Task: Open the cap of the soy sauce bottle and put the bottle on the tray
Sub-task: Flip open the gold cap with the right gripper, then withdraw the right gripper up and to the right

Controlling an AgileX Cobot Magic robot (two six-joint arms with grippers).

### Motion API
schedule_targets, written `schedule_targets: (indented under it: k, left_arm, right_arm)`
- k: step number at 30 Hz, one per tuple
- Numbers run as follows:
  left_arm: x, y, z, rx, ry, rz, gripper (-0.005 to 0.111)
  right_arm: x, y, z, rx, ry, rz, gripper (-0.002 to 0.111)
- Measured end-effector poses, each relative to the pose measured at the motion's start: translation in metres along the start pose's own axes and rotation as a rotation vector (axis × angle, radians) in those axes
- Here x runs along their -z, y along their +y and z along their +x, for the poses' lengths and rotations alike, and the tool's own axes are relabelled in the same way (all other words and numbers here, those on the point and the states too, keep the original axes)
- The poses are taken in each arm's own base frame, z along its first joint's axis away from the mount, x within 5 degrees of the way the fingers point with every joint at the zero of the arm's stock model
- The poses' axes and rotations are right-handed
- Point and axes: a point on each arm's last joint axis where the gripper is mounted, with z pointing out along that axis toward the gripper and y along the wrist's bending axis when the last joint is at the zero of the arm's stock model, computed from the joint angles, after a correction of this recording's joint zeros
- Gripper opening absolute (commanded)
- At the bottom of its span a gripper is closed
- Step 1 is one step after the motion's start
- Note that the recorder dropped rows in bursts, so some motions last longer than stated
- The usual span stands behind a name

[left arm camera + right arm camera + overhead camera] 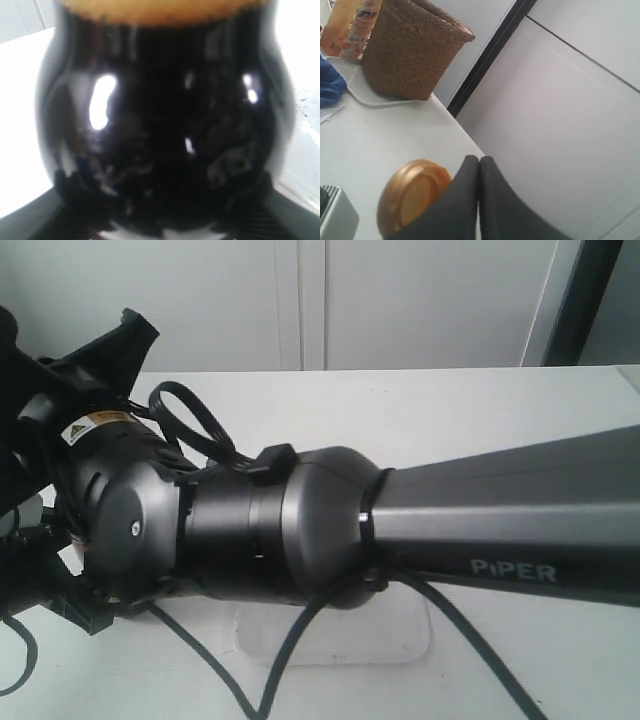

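Observation:
The soy sauce bottle [165,125] fills the left wrist view, its dark glass body close up with the golden-bronze collar [165,10] at the top edge. My left gripper [165,222] is shut on the bottle, and its dark fingers [60,215] show at both lower corners. In the right wrist view my right gripper [480,162] is shut, fingertips pressed together, its finger overlapping the edge of the round golden cap [410,192]. The white tray [335,635] lies on the table under the right arm [450,520]. Both grippers show in part and the bottle is hidden in the exterior view.
The right arm reaches across most of the exterior view, with black cables [190,420] around its wrist. A woven brown basket [410,50] stands on another white tray [375,100] beside a blue cloth [330,82] and an orange package [350,25]. A grey block [335,215] sits near the cap.

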Motion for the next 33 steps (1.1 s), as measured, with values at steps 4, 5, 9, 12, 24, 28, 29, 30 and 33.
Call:
schedule_targets:
  k: [4, 5, 9, 12, 24, 28, 29, 30, 33]
  left_arm:
    - [0.000, 0.000, 0.000, 0.000, 0.000, 0.000, 0.000]
    - [0.000, 0.000, 0.000, 0.000, 0.000, 0.000, 0.000]
    - [0.000, 0.000, 0.000, 0.000, 0.000, 0.000, 0.000]
    - [0.000, 0.000, 0.000, 0.000, 0.000, 0.000, 0.000]
    - [0.000, 0.000, 0.000, 0.000, 0.000, 0.000, 0.000]
    - [0.000, 0.000, 0.000, 0.000, 0.000, 0.000, 0.000]
    - [0.000, 0.000, 0.000, 0.000, 0.000, 0.000, 0.000]
    - [0.000, 0.000, 0.000, 0.000, 0.000, 0.000, 0.000]
    - [0.000, 0.000, 0.000, 0.000, 0.000, 0.000, 0.000]
  right_arm:
    - [0.002, -0.008, 0.000, -0.075, 0.043, -0.016, 0.000]
    - [0.002, -0.010, 0.001, -0.098, 0.056, -0.022, 0.000]
    - [0.004, -0.033, 0.000, -0.184, 0.092, -0.042, 0.000]
    - [0.008, -0.053, -0.002, -0.228, 0.122, -0.123, 0.000]
    - [0.035, -0.091, 0.016, -0.234, 0.296, -0.580, 0.000]
    - [0.045, -0.102, 0.031, -0.200, 0.440, -0.632, 0.000]
    - [0.047, -0.107, 0.034, -0.194, 0.476, -0.626, 0.000]
    - [0.050, -0.111, 0.039, -0.185, 0.523, -0.619, 0.000]
    - [0.056, -0.126, 0.054, -0.154, 0.666, -0.573, 0.000]
